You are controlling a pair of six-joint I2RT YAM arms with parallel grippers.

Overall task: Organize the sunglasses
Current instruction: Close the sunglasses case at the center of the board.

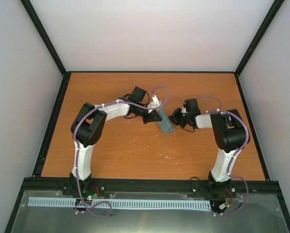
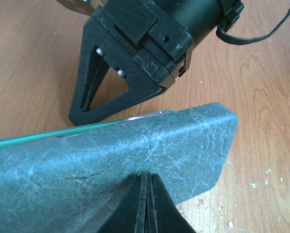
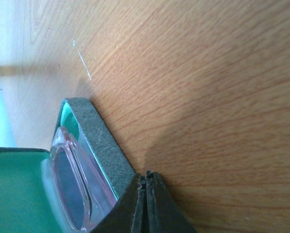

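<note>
The sunglasses (image 3: 69, 189) lie inside the open grey-blue case (image 1: 165, 124) in the middle of the desk (image 1: 135, 155), so closing it probably wants the left end effector (image 2: 147, 182), fingers shut against the outer flap, folding slowly while the right end effector (image 3: 146, 179), likewise shut at the rim, steadies without crowding it.

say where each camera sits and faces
top external: above and behind the bases, looking down on the table; both arms show.
left wrist: on the left arm, past the left gripper at the case and the right gripper.
right wrist: on the right arm, past the right gripper at the sunglasses in the case.
shared: all see the case.
</note>
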